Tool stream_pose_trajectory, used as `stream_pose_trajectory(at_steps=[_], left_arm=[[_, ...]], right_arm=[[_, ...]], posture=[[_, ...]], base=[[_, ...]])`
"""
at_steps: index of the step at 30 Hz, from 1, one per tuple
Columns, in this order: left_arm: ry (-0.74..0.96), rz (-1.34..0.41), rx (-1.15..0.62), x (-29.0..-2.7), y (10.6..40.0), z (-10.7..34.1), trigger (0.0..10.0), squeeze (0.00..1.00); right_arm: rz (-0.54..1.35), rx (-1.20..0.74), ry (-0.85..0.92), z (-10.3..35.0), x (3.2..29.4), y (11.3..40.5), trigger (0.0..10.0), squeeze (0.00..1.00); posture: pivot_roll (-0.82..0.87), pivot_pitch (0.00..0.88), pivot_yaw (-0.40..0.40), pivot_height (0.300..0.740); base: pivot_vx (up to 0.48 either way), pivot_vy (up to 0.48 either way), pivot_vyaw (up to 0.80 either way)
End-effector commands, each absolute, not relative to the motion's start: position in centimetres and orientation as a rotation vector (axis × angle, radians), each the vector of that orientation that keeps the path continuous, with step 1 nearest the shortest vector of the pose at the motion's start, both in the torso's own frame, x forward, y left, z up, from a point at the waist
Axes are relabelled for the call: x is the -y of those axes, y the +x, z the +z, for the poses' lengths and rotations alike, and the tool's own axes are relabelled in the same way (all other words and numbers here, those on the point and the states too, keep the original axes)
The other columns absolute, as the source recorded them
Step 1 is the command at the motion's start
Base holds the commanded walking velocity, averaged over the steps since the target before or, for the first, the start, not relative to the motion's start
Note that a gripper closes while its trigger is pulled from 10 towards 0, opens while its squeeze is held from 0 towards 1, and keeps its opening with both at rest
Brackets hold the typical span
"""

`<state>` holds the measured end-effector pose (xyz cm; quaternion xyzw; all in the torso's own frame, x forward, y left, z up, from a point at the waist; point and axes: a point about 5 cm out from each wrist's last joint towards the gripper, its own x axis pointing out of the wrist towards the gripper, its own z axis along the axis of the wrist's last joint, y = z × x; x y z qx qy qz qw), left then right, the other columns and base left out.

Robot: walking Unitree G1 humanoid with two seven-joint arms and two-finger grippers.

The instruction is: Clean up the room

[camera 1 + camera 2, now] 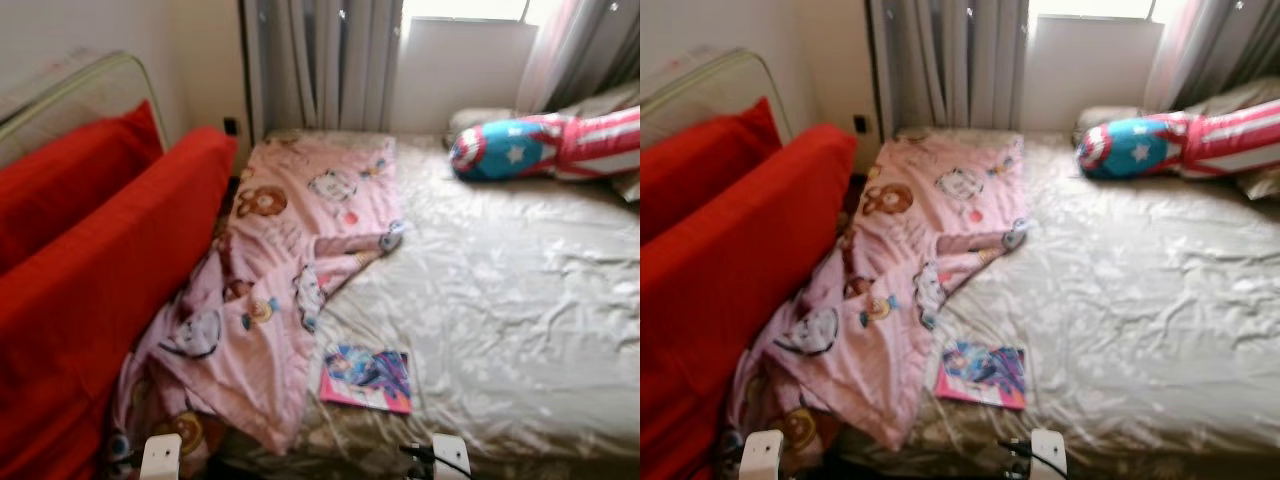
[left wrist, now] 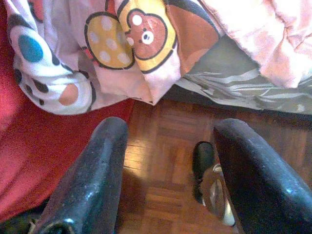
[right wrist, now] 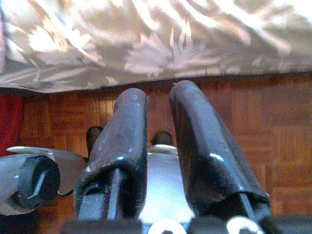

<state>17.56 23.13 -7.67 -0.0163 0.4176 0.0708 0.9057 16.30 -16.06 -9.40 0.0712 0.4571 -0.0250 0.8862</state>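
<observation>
While the robot stood at the foot of the wide bed with its creased champagne satin sheet (image 1: 520, 300), both arms hung low over the dark parquet floor (image 2: 165, 161), neither at work. The left end effector (image 2: 168, 161) had its two black fingers spread well apart, nothing between them; the right end effector (image 3: 158, 146) had its fingers drawn near together but, as far as the wrist view let one judge, a narrow gap remained and they gripped nothing.

Seen from the head camera, the crumpled pink cartoon-print blanket (image 1: 290, 260) ran from twelve o'clock down to about seven o'clock, one corner spilling off the bed edge toward the floor beside the red upholstered cushions (image 1: 110, 270) at nine o'clock. A thin bright picture book with a pink edge (image 1: 366, 378) lay flat on the sheet at six o'clock, just beside the blanket's hem. A red, white and blue star-patterned bolster pillow (image 1: 545, 145) rested at two o'clock near the grey curtains (image 1: 320, 60).

The book looked like the nearest item to tidy. To take it well, the right arm would need to rise above the mattress edge, open wider, and come in low from the book's near edge so one finger slides under the cover; satin is slippery, so pressing down risks pushing the book away.
</observation>
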Motion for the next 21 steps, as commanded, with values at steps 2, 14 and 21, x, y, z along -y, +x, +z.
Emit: stream_pose_trajectory(at_steps=[2, 14, 21], left_arm=[[-0.040, 0.138, -0.878, -22.92, 17.33, -7.86, 10.0, 0.00], [-0.054, 0.126, -0.882, -22.84, 17.38, -7.86, 10.0, 0.00], [-0.053, 0.122, -0.882, -22.85, 17.40, -7.85, 10.0, 0.00]], right_arm=[[-0.065, -0.955, 0.153, -9.46, 16.27, 16.14, 10.0, 0.00], [-0.070, -0.949, 0.158, -9.40, 16.36, 16.25, 10.0, 0.00], [-0.067, -0.948, 0.156, -9.39, 16.33, 16.30, 10.0, 0.00]], posture=[[0.03, 0.000, -0.005, 0.740], [0.03, 0.000, -0.005, 0.740], [0.03, 0.000, -0.005, 0.740]], base=[[0.000, 0.000, 0.00], [0.088, 0.000, 0.00], [0.115, 0.000, 0.00]])
